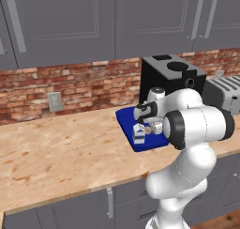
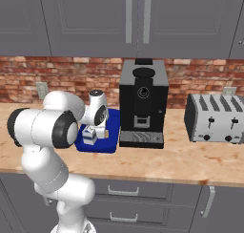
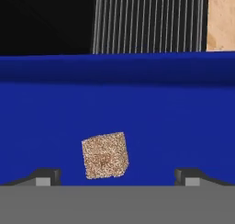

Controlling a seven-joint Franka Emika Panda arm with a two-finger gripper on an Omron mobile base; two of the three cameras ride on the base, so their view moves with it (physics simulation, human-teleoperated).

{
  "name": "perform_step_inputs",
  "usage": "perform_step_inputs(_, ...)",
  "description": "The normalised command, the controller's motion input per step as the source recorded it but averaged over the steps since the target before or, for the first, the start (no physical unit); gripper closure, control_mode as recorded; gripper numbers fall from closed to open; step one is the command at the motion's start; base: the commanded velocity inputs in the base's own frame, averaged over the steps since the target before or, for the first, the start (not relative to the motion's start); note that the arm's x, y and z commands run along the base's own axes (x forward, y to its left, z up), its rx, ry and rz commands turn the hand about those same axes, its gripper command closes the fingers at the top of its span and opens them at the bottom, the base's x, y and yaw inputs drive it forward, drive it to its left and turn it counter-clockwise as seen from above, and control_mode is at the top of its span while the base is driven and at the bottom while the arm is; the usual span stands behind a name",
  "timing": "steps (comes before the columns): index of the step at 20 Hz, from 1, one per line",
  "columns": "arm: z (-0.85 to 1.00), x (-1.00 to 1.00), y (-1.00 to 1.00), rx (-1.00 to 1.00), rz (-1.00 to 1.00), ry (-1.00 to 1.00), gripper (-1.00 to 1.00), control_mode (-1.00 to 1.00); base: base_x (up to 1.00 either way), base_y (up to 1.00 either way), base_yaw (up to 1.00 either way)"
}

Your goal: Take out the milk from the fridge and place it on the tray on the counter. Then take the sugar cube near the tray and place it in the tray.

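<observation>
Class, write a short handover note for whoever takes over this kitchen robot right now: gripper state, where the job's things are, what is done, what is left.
Gripper: fingers spread open, holding nothing, just above the tray.
Milk: upright in the tray, by its near edge.
Sugar cube: between the open fingers over the tray floor; contact with the floor is unclear.
Done: milk placed; cube released into the tray.
Left: likely only lifting the arm clear.

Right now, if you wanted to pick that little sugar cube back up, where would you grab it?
Probably by two opposite flat sides, coming straight down from above. The sugar cube sits in the tray, slightly turned, with bare tray floor all round it. The gripper is open above it, its fingers set wider than the cube, so they would likely need only a small twist to line up.
</observation>
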Motion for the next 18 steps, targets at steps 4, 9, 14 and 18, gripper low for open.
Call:
perform_step_inputs(4, 0.74, -0.41, 0.00, 0.02, 0.01, -0.06, -1.00, -1.00, 0.00, 0.00, 0.00)
perform_step_inputs(9, 0.77, -0.43, 0.00, 0.01, 0.00, -0.10, -1.00, -1.00, 0.00, 0.00, 0.00)
perform_step_inputs(14, 0.81, -0.52, 0.00, 0.04, 0.00, -0.16, -1.00, -1.00, 0.00, 0.00, 0.00)
perform_step_inputs(18, 0.84, -0.58, 0.00, 0.08, 0.00, -0.13, -1.00, -1.00, 0.00, 0.00, 0.00)
